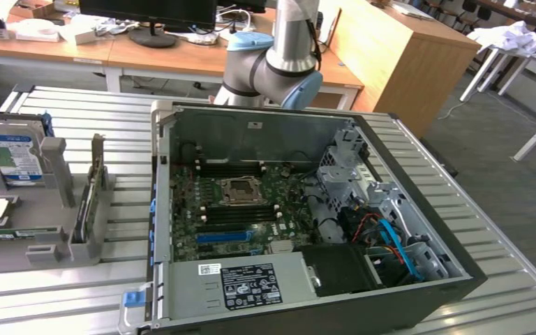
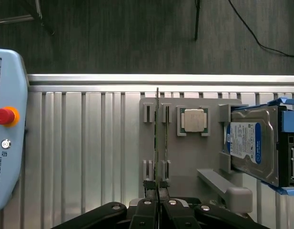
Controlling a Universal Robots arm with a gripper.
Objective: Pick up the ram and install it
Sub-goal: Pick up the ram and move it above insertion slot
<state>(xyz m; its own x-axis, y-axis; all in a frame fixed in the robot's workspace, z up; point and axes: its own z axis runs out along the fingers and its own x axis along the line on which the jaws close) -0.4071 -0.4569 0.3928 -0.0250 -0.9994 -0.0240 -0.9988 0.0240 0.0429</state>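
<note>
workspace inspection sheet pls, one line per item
surface: slatted metal table
job's things: ram is held in the gripper above the grey holder; open computer case with motherboard sits beside the holder
clutter: hard drive, processor chip, control pendant
grippers: gripper shut on the ram
cables: blue and red leads inside the case; black cords on the floor
surroundings: wooden desks, monitor
</note>
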